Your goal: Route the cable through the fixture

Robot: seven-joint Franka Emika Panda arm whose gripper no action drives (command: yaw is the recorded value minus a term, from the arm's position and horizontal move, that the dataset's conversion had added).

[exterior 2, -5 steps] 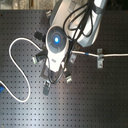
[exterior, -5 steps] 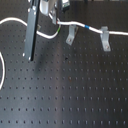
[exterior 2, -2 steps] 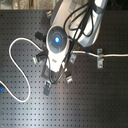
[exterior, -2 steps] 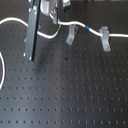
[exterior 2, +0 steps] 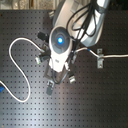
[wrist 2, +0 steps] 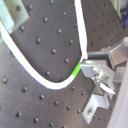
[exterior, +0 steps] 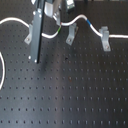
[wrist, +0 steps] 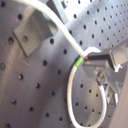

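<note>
The white cable (exterior: 15, 21) comes in from the first exterior view's left, passes the gripper and rises over the slanted grey fixture (exterior: 71, 35). Its blue band (exterior: 87, 23) lies beyond the fixture. My gripper (wrist: 89, 59) is shut on the cable right beside the green-yellow band (wrist: 78, 61). The second wrist view shows the same grip (wrist 2: 85, 66) at the band (wrist 2: 76, 70). The fixture (wrist: 31, 33) stands apart from the fingers, and the cable runs past its top. In the second exterior view the arm (exterior 2: 60, 45) hides the grip, and the cable loop (exterior 2: 15, 55) lies on the second exterior view's left.
An upright fork-topped grey clip (exterior: 105, 38) holds the cable further along; it also shows in the second exterior view (exterior 2: 100, 61). The black perforated board (exterior: 75, 95) carries everything. A long black bar (exterior: 36, 42) hangs down beside the gripper.
</note>
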